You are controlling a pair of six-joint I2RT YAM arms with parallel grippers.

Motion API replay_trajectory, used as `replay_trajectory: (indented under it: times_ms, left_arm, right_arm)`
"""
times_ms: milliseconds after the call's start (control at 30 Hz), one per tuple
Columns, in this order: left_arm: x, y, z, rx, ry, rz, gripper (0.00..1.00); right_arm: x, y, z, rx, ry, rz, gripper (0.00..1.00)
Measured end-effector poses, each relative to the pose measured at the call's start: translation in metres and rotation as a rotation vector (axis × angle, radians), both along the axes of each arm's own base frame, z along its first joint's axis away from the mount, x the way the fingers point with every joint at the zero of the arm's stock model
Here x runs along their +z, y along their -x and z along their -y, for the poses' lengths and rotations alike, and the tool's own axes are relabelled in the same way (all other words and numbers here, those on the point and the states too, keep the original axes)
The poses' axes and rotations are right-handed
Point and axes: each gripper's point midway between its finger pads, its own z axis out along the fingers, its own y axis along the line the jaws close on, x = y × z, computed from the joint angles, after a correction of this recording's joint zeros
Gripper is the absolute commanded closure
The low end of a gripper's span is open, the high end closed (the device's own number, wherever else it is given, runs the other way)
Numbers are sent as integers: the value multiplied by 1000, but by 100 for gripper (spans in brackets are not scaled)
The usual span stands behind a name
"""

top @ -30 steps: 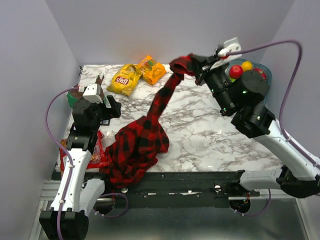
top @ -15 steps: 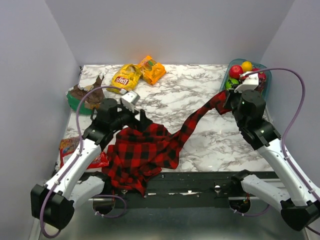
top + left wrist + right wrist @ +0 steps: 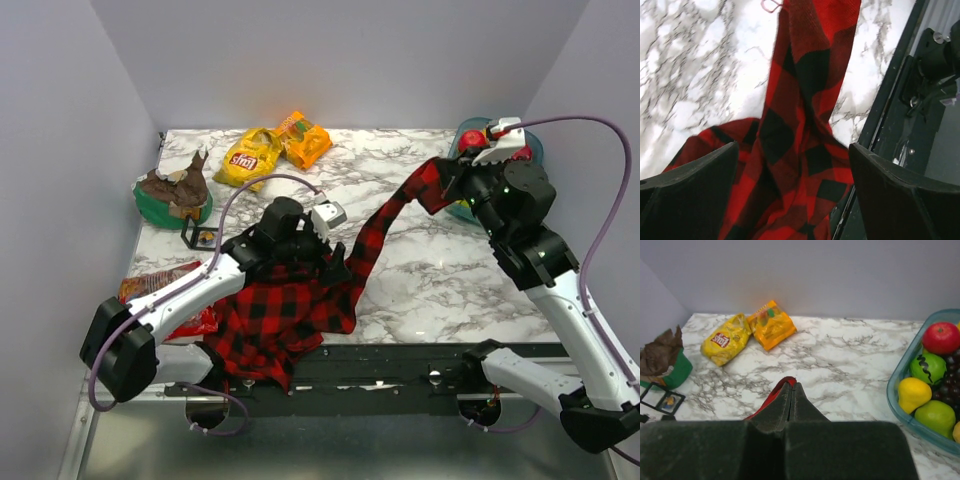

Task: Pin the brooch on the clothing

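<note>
left claw (image 3: 794, 147) spread wide, hovering over plaid shirt (image 3: 280, 310) bunched at bench (image 3: 440, 280) near edge | right claw (image 3: 791, 389) pinched shut on sleeve (image 3: 385, 225) end, raised

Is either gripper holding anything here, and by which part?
The right gripper pinches the shirt by the end of what looks like a sleeve. The left gripper is open over it, holding nothing.

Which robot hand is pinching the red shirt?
The right gripper: it is shut on a strip of the plaid shirt, holding it off the table. The left gripper is open above the shirt.
</note>
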Motion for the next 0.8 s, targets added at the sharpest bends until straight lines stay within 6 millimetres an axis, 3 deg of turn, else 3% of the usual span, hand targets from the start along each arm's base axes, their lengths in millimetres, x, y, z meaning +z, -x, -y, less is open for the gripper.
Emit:
replay_trajectory:
  times_ms: [133, 267, 333, 367, 400, 500, 533, 667, 767, 800]
  left_arm:
    - [6, 2, 25, -47, 19, 1, 1]
    - [10, 1, 44, -69, 52, -21, 2]
    - [11, 4, 53, -92, 81, -52, 17]
    - [12, 6, 57, -105, 100, -76, 32]
    - [13, 8, 60, -120, 113, -86, 60]
    - [21, 20, 70, -171, 158, -125, 100]
    - [26, 23, 73, -181, 172, -132, 100]
    - [66, 19, 81, -202, 220, -89, 100]
    - [128, 16, 85, -214, 309, 14, 100]
    - [158, 17, 82, -218, 356, 66, 100]
  right_arm:
    - [27, 6, -2, 23, -21, 48, 99]
    - [35, 8, -3, 37, -22, 64, 99]
    - [33, 8, -4, 41, -14, 58, 99]
    - [32, 7, -4, 43, -9, 54, 99]
    - [30, 6, -4, 44, -2, 45, 99]
    - [29, 4, -5, 45, 10, 36, 99]
    - [32, 3, -6, 45, 14, 38, 99]
    - [55, 3, -4, 45, 22, 80, 99]
    - [85, 7, -1, 42, 15, 144, 99]
    - [94, 9, 0, 41, 11, 163, 99]
